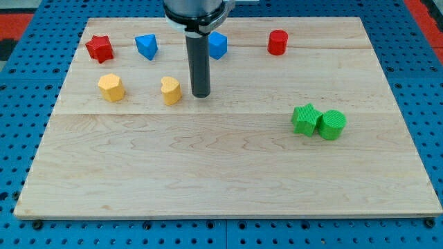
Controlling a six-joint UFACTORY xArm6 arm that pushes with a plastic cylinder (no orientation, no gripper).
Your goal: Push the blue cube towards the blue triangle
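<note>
The blue cube (218, 45) sits near the view's top, just right of the rod. The blue triangle (146, 46) lies to its left, also near the top. My tip (201, 94) rests on the board below and slightly left of the blue cube, apart from it. It stands just right of a yellow heart-like block (171, 90), with a small gap between them. The rod partly hides the cube's left edge.
A red star (100, 48) lies at the top left, a yellow hexagon-like block (111, 88) below it. A red cylinder (277, 43) stands at the top right. A green star-like block (305, 119) touches a green cylinder (332, 124) at the right.
</note>
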